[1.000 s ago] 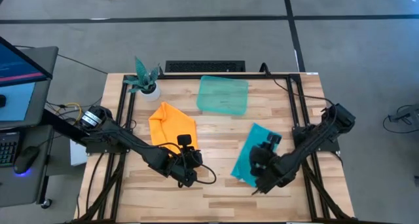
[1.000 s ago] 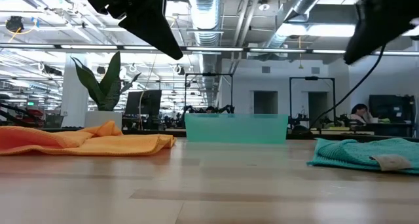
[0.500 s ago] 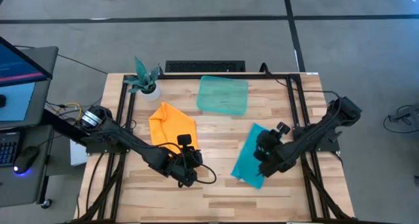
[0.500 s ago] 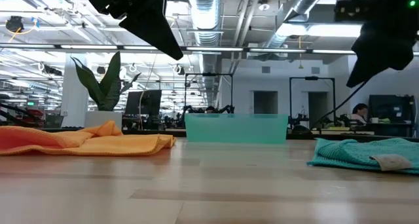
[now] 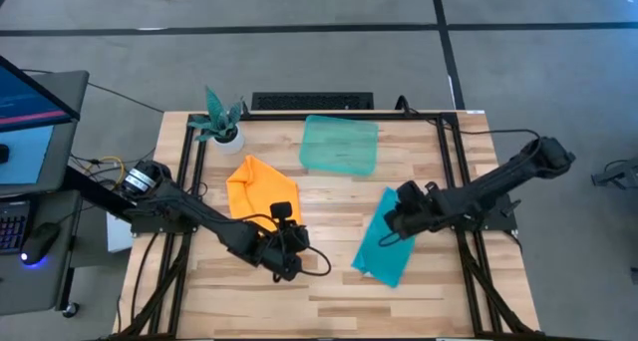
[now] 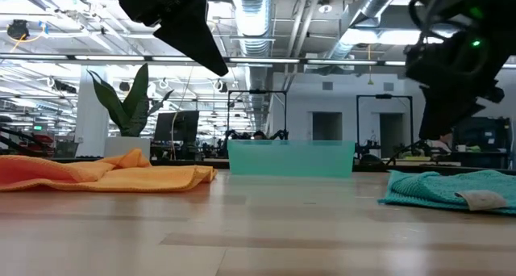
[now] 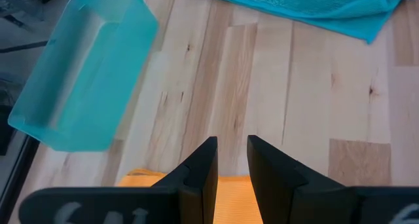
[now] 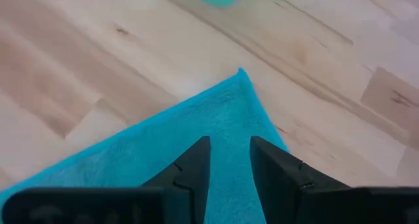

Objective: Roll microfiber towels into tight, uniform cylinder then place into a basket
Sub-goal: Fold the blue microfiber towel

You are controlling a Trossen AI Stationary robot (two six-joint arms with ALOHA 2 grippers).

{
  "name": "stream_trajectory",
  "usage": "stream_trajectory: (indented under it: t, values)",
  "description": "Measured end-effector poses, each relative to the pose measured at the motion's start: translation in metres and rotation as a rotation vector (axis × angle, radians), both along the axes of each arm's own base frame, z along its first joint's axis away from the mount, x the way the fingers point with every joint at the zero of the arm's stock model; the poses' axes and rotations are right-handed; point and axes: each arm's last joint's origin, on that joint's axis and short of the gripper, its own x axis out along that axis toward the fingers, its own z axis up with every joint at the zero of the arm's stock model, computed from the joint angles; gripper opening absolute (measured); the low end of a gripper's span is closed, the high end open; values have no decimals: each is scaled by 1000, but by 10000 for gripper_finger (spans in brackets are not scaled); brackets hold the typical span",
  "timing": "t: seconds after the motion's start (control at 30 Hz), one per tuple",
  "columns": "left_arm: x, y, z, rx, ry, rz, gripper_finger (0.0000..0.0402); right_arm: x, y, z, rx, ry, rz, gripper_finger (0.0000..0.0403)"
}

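Note:
The orange towel (image 5: 261,189) lies crumpled on the table's left half, and the turquoise towel (image 5: 384,243) lies flat on the right half. The teal-green basket (image 5: 340,144) stands at the far middle. My left gripper (image 5: 294,243) hangs above the orange towel's near corner (image 7: 232,198), open by a narrow gap with nothing in it. My right gripper (image 5: 392,226) hovers open above the turquoise towel's far corner (image 8: 239,76), clear of the cloth, as the low view (image 6: 439,131) shows.
A small white pot with a teal plant (image 5: 221,122) stands at the far left corner. A black bar (image 5: 311,101) lies along the far edge. Black frame rails (image 5: 449,162) run down both table sides. Bare wood lies between the two towels.
My right gripper has drawn back from the turquoise towel's near end toward the far edge, along the towel to its far corner. It sank a little and rolled about its own axis. The towels have stayed where they were.

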Motion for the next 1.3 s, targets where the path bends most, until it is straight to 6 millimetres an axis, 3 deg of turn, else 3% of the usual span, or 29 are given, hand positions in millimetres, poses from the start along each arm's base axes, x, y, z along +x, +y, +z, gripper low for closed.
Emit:
stream_trajectory:
  t: [0.63,1.1,1.3]
  values:
    - [0,0,0,0,0,-1,75,36,-25,-43,140,135,-37,132]
    - [0,0,0,0,0,0,75,82,-34,-59,175,-140,27,132]
    - [0,0,0,0,0,0,75,99,-27,-53,164,-127,149,132]
